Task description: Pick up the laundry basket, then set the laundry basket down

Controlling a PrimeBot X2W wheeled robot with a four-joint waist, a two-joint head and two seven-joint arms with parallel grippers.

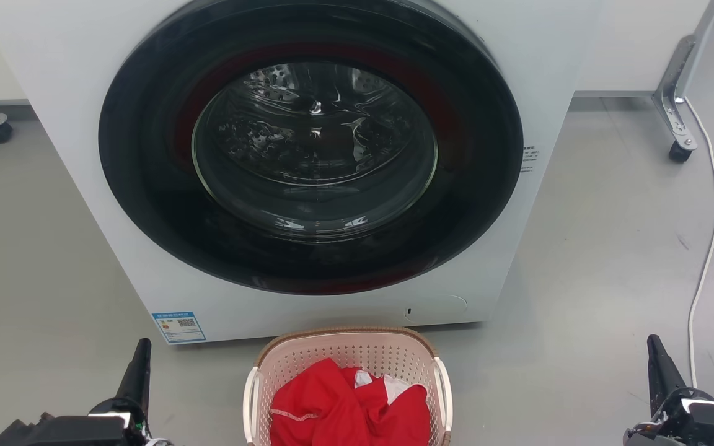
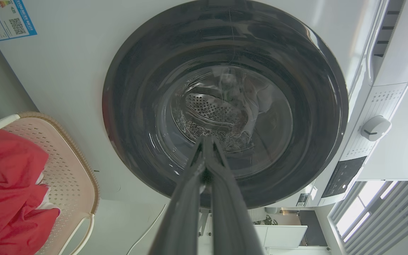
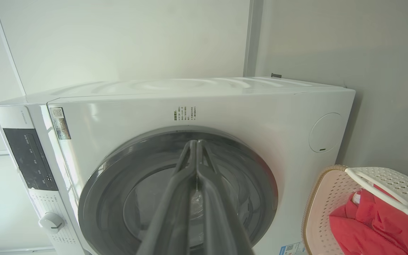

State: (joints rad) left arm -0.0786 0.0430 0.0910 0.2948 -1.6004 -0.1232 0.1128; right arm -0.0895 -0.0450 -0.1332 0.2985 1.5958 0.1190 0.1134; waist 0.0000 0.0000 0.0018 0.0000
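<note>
The left hand [image 1: 141, 359] sits low at the robot's left, its two dark fingers pressed together and pointing ahead at the washing machine [image 1: 66, 155]; it holds nothing. To its right, between the two arms, the laundry basket [image 1: 357, 350] stands on the floor just in front of the washer's base, holding a crumpled red garment [image 1: 344, 409] with a bit of white cloth showing. Its white handles run along its sides: the left handle [image 1: 250, 399] faces the left hand, the right handle [image 1: 444, 396] faces the right hand. The basket's long axis seems to run from left to right, though the near end is cut off in the head view. Further right, the right hand [image 1: 656, 356] also has its fingers shut together, empty, pointing the same way.

The basket lies inward of each hand, and the left hand stands nearer to its handle than the right does to its own. A lift would likely need both hands to part and swing inward to the handles.

The grey floor [image 1: 580, 279] is smooth and bare around the basket. The washer's round door [image 1: 310, 148] is closed. At the far right a white cable [image 1: 708, 260] trails along the floor beside a metal leg on a caster [image 1: 676, 121], well apart from the basket.
</note>
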